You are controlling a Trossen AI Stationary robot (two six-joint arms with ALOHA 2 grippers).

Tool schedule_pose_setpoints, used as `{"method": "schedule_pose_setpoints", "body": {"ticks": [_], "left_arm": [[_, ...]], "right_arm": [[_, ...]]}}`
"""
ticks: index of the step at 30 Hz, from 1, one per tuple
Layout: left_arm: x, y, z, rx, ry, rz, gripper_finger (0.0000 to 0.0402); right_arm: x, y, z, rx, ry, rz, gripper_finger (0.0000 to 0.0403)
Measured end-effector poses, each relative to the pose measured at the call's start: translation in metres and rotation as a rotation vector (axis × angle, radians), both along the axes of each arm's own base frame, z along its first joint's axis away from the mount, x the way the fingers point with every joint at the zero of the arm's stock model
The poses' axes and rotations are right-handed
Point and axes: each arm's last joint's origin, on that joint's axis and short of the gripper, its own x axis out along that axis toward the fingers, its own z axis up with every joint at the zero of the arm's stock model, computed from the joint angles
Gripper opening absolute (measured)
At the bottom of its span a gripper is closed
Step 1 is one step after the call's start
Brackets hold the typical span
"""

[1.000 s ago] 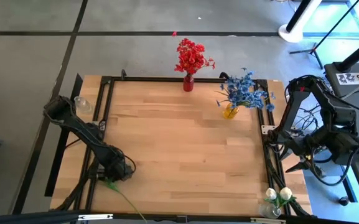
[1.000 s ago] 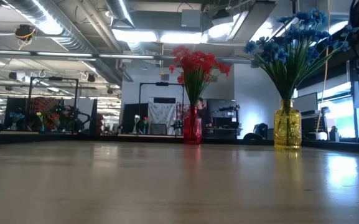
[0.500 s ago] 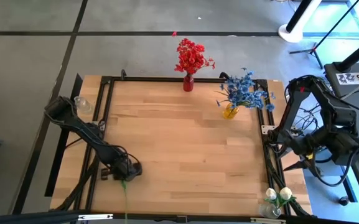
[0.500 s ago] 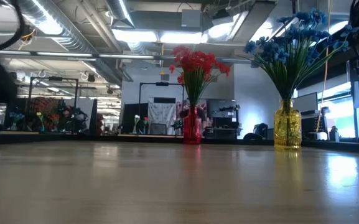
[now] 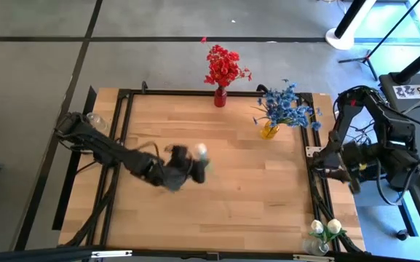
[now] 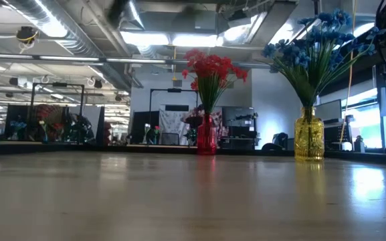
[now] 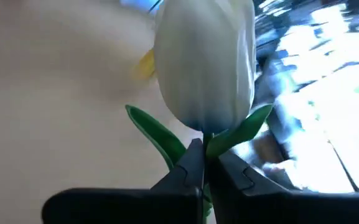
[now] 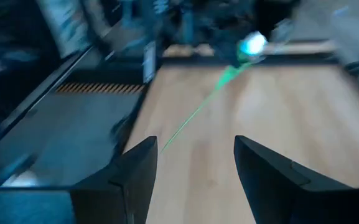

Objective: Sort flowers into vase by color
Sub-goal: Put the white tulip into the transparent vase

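A white flower has its blossom [image 5: 200, 151] over the middle of the table, and my left gripper [image 5: 189, 169] is shut on it, blurred by motion. The left wrist view shows the white blossom [image 7: 204, 62] just beyond the fingertips. From the right wrist view the blossom [image 8: 252, 45] and its thin green stem [image 8: 198, 106] slant across the table. Red flowers stand in a red vase [image 5: 220, 96] at the far edge. Blue flowers stand in a yellow vase [image 5: 269, 130]. My right gripper [image 8: 195, 168] is open, off the table's right edge [image 5: 325, 164]. My left gripper pinches the green stem just under the blossom [image 7: 205, 140] between its two fingers, among the small leaves there. The blossom stands out past the fingertips toward the table's far side. The flower is lifted clear of the table, and the rest of the stem slants out from the gripper, in sight of the right wrist view.
A clear vase with white flowers [image 5: 325, 229] stands at the near right corner. A black frame [image 5: 126, 109] runs around the wooden table top. A small clear thing [image 5: 97, 120] sits at the far left. The room lies behind the vases in the low view.
My left gripper has swung fast from the near left corner toward the table's middle and far side. It carries the white flower, whose stem earlier hung over the near edge. My right arm has shifted a little toward the far edge.
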Motion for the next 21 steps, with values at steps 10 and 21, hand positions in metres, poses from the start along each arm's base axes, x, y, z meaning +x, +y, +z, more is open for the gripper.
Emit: {"method": "schedule_pose_setpoints", "body": {"ticks": [10, 21], "left_arm": [[0.067, 0.033, 0.104, 0.632, -0.081, -0.271, 0.0002], [0.140, 0.026, 0.098, 0.741, -0.218, -0.501, 0.0004]], "right_arm": [[0.027, 0.000, 0.004, 0.121, -0.010, -0.263, 0.0214], [0.084, 0.023, 0.007, 0.132, -0.026, -0.249, 0.0214]]}}
